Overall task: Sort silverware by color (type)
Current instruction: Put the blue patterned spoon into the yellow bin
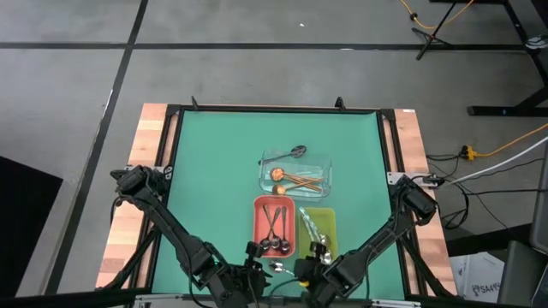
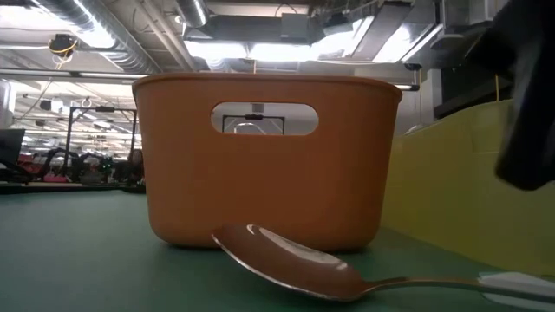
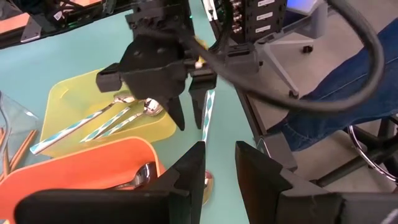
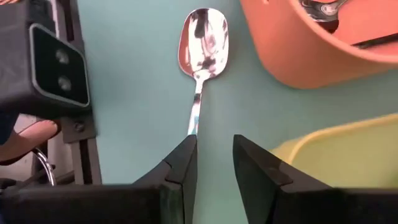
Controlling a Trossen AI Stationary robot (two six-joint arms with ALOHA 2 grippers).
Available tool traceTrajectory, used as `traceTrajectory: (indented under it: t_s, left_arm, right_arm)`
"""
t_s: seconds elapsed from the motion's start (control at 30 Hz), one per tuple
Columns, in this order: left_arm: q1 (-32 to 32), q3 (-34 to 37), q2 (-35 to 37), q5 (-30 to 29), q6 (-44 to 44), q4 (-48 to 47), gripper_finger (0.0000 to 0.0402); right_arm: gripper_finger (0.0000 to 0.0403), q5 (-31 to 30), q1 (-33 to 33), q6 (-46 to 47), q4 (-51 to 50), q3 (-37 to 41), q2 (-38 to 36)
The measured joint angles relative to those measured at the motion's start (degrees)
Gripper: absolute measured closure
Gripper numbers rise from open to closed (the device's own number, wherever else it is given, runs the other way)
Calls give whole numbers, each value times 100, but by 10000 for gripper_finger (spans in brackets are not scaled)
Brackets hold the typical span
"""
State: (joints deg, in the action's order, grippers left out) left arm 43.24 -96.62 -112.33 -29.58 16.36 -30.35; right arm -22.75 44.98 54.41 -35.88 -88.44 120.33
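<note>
A shiny silver spoon [image 4: 203, 37] lies flat on the green table near its near edge [image 1: 278, 267], in front of the red tray [image 2: 260, 156]. My right gripper [image 4: 214, 158] is open and points down over the spoon's handle [image 3: 208, 115]. My left gripper [image 3: 221, 168] is part open high above the table and touches nothing. The red tray [image 1: 257, 224] holds dark spoons. The yellow-green tray [image 1: 330, 218] holds silver utensils. In the clear tray [image 1: 325, 167] lie copper ones, with a black spoon [image 1: 295, 152] resting on its far rim. My right gripper comes from above with one finger over the line of the handle. One fingertip [image 4: 186, 149] is above the handle's middle part; whether it touches, I cannot tell. The spoon lies flat on the table.
The three trays stand in the table's middle, the red [image 4: 298, 56] and yellow-green [image 4: 348, 149] ones close beyond the spoon. A dark camera block [image 4: 43, 62] sits on the near rail. A person's leg in jeans [image 3: 336, 81] shows beyond the table edge.
</note>
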Motion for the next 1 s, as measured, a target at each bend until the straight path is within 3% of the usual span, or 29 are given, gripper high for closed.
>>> traceTrajectory:
  t_s: [1.0]
  left_arm:
    - [2,0,-2,-22,8,7,319]
  right_arm:
    - [304,-29,2,-83,407,0,151]
